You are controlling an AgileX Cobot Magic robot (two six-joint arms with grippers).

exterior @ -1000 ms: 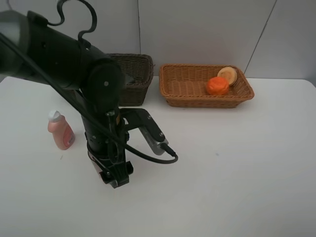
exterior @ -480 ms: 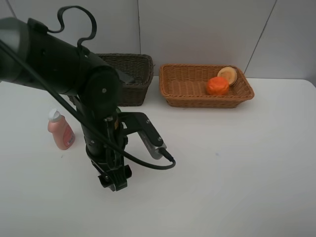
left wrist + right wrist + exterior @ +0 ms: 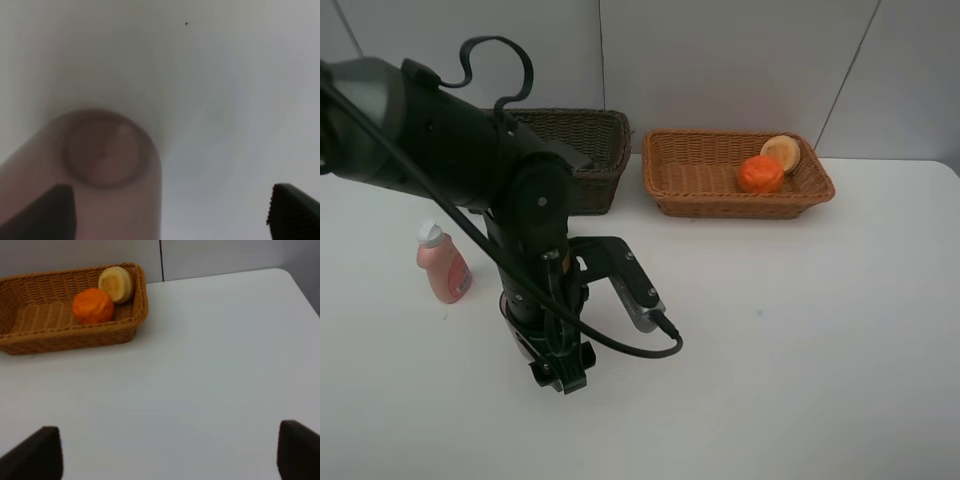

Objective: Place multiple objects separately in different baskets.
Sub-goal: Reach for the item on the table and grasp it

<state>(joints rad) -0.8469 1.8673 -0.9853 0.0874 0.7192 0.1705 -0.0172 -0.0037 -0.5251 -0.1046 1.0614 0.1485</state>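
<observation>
Left gripper (image 3: 170, 212) has shifted slightly and gapes wide, empty; cup (image 3: 100, 155) lies off-centre by one finger (image 3: 45, 212), so closing may roll it away. Right gripper (image 3: 167, 452) open too, empty.

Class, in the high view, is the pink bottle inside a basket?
No, the pink bottle stands on the white table, outside the dark basket and the tan basket.

The left arm (image 3: 470, 165) is a thick matte-black tube with rounded joint housings; one black cable (image 3: 496, 39) loops above it and another trails past a silver-grey box (image 3: 638, 298) at the wrist. The left hand (image 3: 560, 375) is black, its fingers (image 3: 292, 212) dark with a ribbed inner edge. The right hand (image 3: 167, 457) shows two dark, blunt fingertips (image 3: 299, 450).
</observation>
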